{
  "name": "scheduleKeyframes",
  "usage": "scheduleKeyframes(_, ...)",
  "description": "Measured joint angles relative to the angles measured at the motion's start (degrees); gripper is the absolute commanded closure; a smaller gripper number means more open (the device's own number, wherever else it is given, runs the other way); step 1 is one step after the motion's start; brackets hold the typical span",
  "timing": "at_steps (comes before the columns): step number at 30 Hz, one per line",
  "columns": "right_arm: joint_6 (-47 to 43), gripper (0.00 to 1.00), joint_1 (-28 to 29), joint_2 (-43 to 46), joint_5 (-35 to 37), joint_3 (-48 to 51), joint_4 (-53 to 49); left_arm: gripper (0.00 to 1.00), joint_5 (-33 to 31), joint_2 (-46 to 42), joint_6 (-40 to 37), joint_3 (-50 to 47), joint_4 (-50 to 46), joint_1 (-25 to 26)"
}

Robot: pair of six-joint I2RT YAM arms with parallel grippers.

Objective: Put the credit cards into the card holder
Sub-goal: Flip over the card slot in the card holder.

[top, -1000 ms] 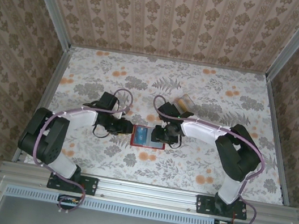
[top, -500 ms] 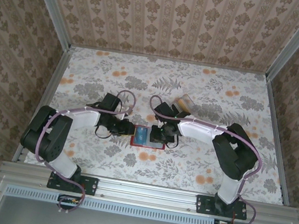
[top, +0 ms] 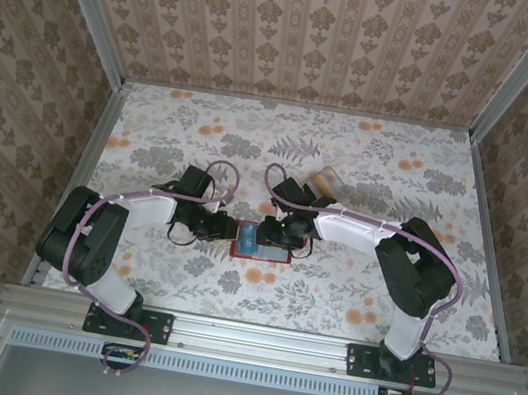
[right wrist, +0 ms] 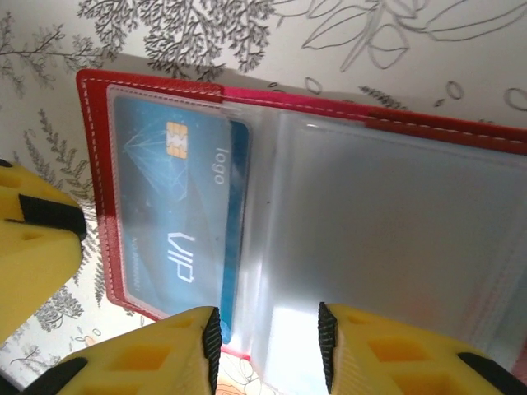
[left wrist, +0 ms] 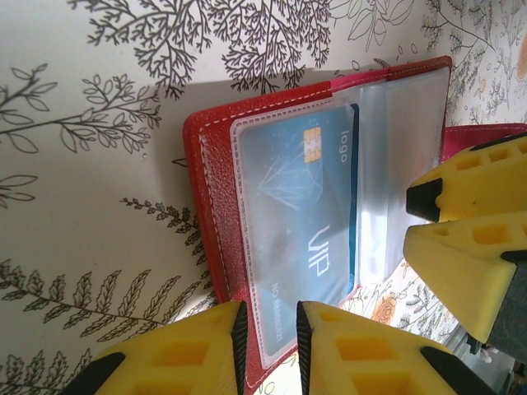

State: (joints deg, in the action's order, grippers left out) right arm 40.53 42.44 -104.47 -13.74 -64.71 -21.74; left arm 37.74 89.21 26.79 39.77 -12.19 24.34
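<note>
The red card holder (top: 275, 257) lies open and flat on the table between my two grippers. A bluish credit card (left wrist: 305, 214) printed "VIP" sits inside its clear left pocket (right wrist: 173, 214). My left gripper (left wrist: 268, 350) hovers over the near edge of that pocket (top: 223, 230), its jaws a narrow gap apart and holding nothing. My right gripper (right wrist: 268, 346) is open wider over the wallet's middle (top: 275, 237), beside the card's right edge; its yellow fingers (left wrist: 469, 189) show in the left wrist view. The right clear pocket (right wrist: 395, 214) looks empty.
A small tan, card-like thing (top: 327, 180) lies on the floral tablecloth behind the right arm. Patterned walls with metal rails (top: 481, 234) enclose the table on three sides. Free cloth lies toward the back and both sides.
The right gripper has shifted a little to the left, further over the wallet. The left gripper and the wallet have barely moved.
</note>
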Motion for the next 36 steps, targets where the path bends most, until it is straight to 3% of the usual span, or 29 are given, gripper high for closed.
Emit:
scheduleKeyframes(9, 0.4, 0.57, 0.3, 3.1, 6.3, 0.7, -4.3, 0.7, 0.0, 0.0, 0.0, 0.0, -0.1, 0.0)
scheduleKeyframes(24, 2.3, 0.54, 2.5, 1.0, 7.4, 1.2, -4.3, 0.7, 0.1, 0.0, 0.0, 0.0, -0.4, 0.0)
scheduleKeyframes(36, 3.2, 0.51, 2.6, 4.1, 8.0, 5.0, -4.3, 0.7, 0.4, 0.0, 0.0, 0.0, -0.4, 0.0)
